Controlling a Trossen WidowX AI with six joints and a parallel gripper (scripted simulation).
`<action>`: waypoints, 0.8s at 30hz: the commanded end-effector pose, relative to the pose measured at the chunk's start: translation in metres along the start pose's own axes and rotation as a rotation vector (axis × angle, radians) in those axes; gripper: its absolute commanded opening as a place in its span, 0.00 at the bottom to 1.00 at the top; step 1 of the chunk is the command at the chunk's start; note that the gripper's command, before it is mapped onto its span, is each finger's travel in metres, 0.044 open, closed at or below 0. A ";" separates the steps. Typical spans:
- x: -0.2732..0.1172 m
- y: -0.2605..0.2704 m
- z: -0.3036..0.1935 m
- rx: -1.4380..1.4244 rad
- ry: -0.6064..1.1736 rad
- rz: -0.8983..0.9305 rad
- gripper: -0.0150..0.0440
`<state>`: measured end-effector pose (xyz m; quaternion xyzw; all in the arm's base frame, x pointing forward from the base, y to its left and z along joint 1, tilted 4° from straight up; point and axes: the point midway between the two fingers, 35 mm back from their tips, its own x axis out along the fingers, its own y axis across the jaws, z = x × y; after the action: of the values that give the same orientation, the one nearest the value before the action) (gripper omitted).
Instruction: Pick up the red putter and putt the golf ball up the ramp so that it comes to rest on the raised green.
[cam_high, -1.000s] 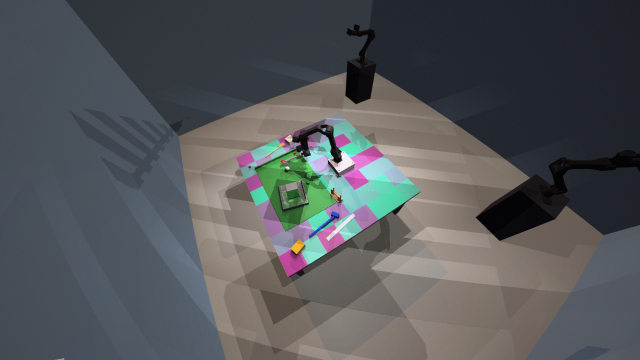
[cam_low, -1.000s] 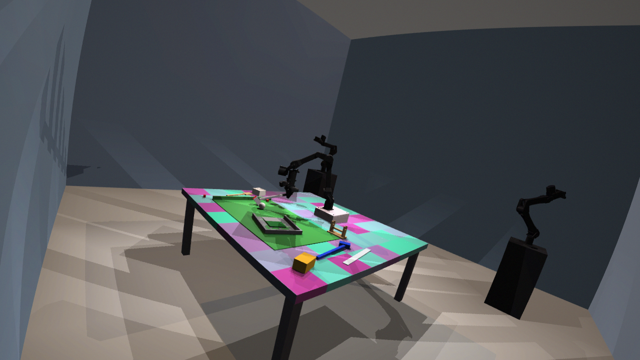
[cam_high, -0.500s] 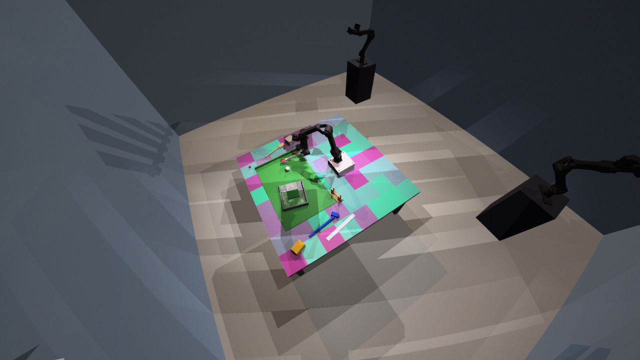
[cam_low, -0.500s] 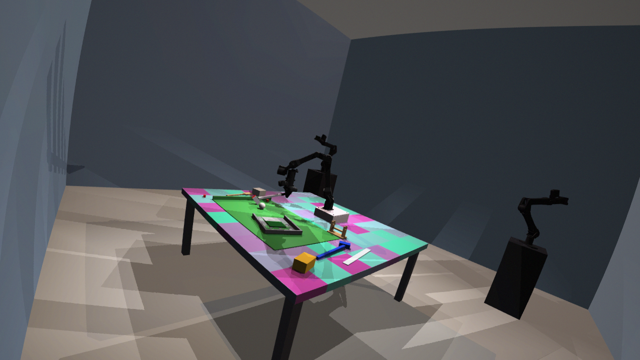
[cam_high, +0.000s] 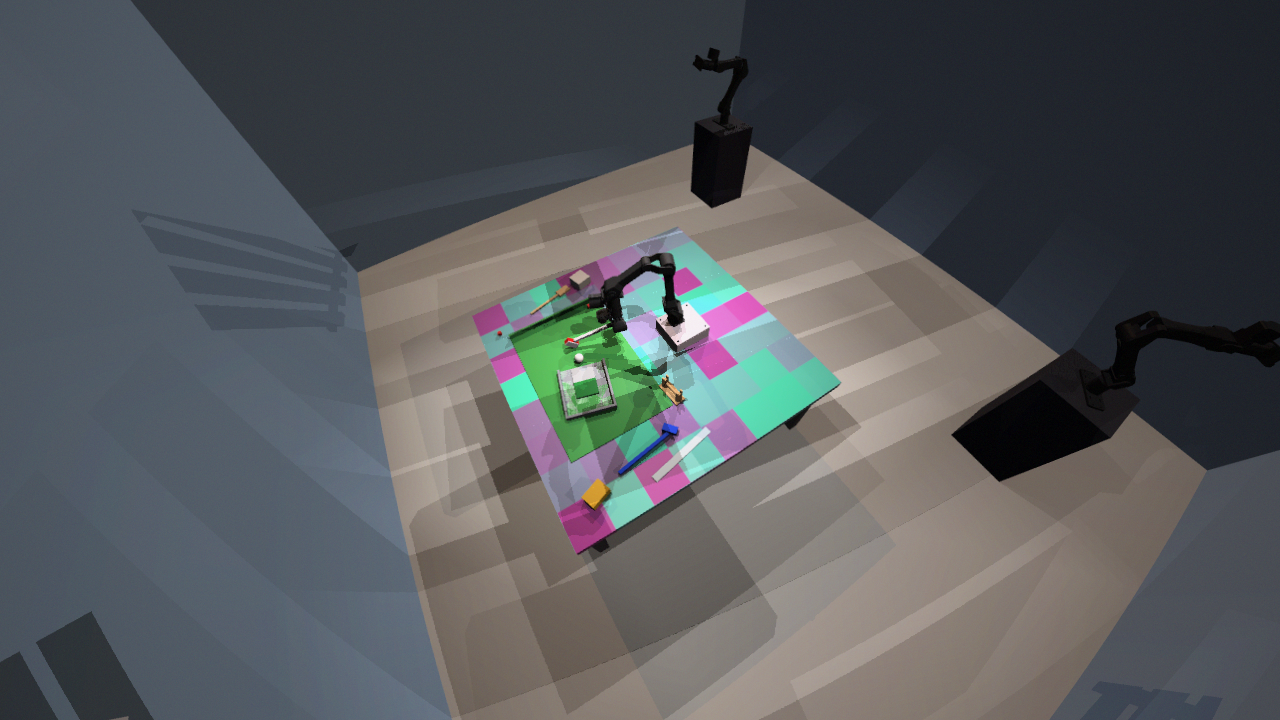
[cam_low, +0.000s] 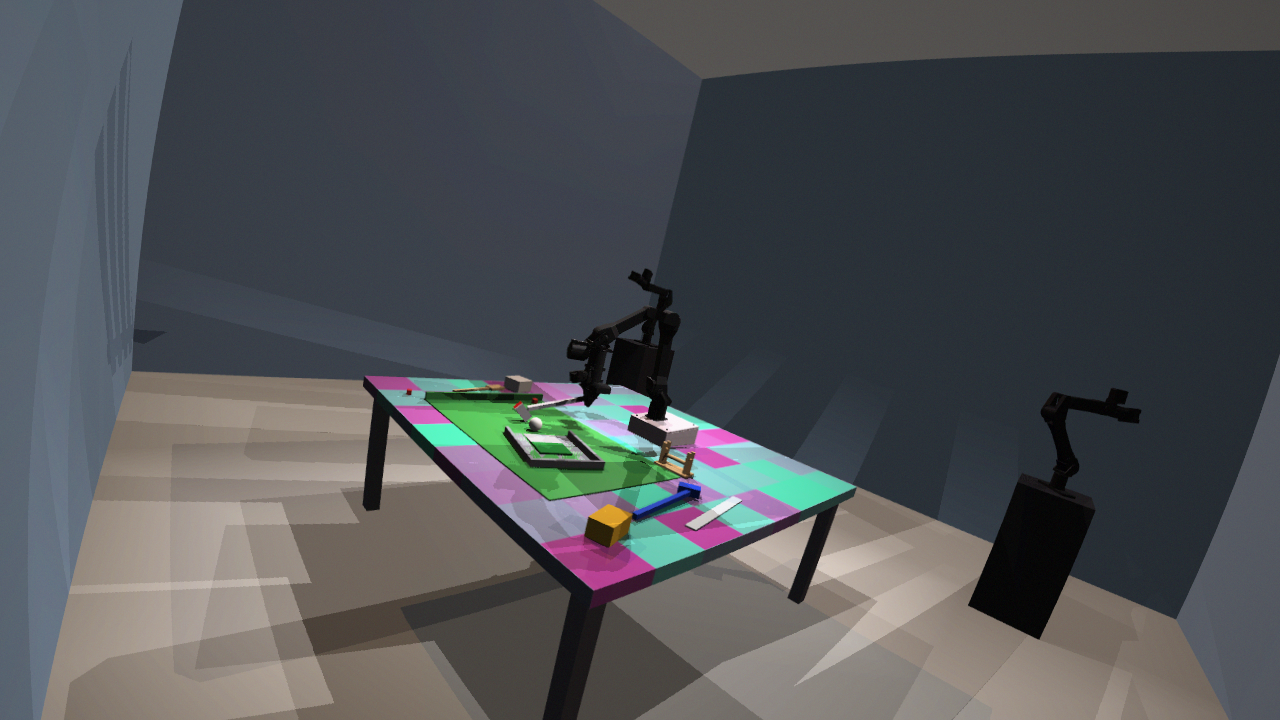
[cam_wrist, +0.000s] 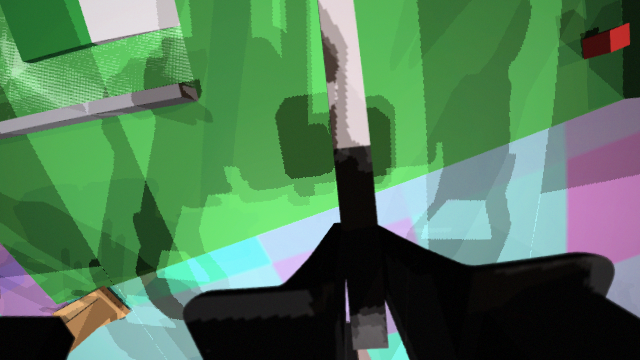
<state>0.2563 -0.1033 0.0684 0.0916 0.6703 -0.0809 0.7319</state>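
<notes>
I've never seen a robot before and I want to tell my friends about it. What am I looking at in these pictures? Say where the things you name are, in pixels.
The black bendy thing on the white base is a robot arm. Its gripper (cam_high: 610, 324) (cam_low: 590, 394) (cam_wrist: 351, 228) works like two fingers, and it is squeezing the handle of a putter (cam_high: 588, 334) (cam_low: 556, 403) (cam_wrist: 347, 85), a little golf club with red on its head.

One picture looks down from high above, one looks from the side of the room, and one looks out from the arm's wrist.

On the colorful table (cam_high: 787, 385) (cam_low: 787, 474) is a green mat (cam_high: 537, 362) (cam_low: 465, 420) (cam_wrist: 240, 150). A white ball (cam_high: 579, 358) (cam_low: 535, 423) sits on it, near the putter's head. There's also a blue mallet-shaped thing (cam_high: 646, 449) (cam_low: 664, 502) and a yellow block (cam_high: 596, 493) (cam_low: 608, 524).
</notes>
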 end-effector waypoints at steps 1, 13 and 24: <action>-0.009 0.003 0.000 0.013 -0.009 -0.006 0.25; -0.061 0.003 -0.001 0.013 -0.009 -0.006 0.25; -0.052 0.003 -0.002 0.010 -0.001 -0.003 0.25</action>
<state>0.2500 -0.0997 0.1206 0.0946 0.6711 -0.0849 0.7304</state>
